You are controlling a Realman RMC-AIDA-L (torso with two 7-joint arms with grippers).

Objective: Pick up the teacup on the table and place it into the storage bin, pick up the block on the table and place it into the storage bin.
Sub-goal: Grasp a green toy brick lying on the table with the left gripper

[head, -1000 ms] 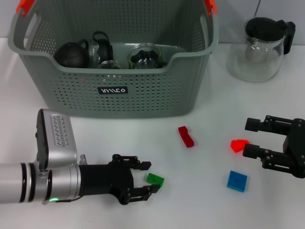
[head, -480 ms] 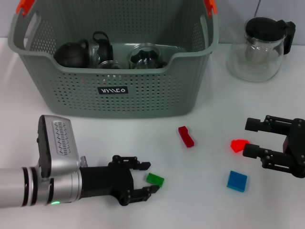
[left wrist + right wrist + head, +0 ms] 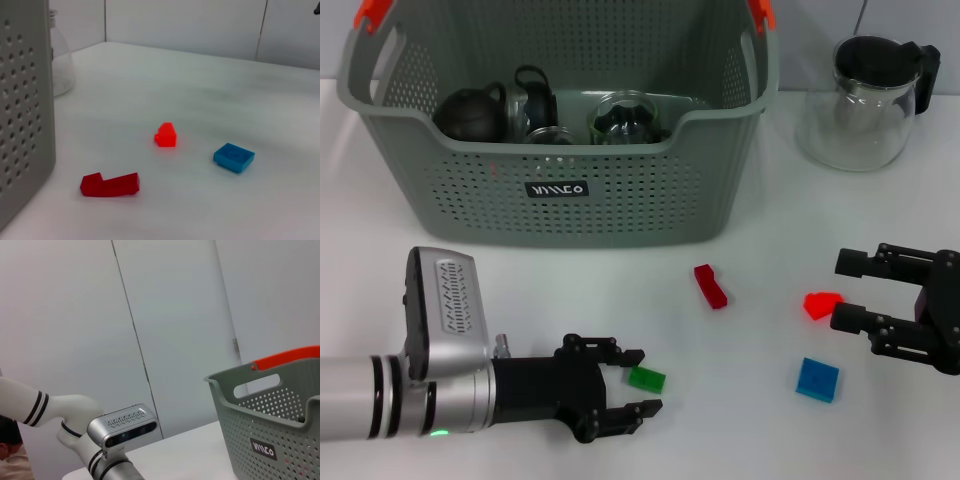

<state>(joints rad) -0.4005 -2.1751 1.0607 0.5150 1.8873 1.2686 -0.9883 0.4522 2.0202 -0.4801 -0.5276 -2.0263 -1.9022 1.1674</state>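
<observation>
The grey-green storage bin (image 3: 620,205) stands at the back left, with a dark pot (image 3: 470,113) and glass vessels inside. No teacup shows on the table. A green block (image 3: 646,378) lies near the front, between the fingers of my open left gripper (image 3: 646,381). Whether the fingers touch it I cannot tell. My right gripper (image 3: 839,292) stands open at the right, held well above the table, with a bright red block (image 3: 822,304) lying on the table just beyond its fingertips. The left wrist view shows that bright red block (image 3: 166,135) and the bin wall (image 3: 25,125).
A dark red block (image 3: 710,286) lies in front of the bin and a blue block (image 3: 817,380) at the front right. A glass jug (image 3: 865,100) with a black lid stands at the back right. The left wrist view shows the dark red block (image 3: 110,185) and the blue block (image 3: 234,157).
My left gripper has slid a little toward the table's front and forward, so the green block now lies between its fingers. The right arm and the blocks have not moved.
</observation>
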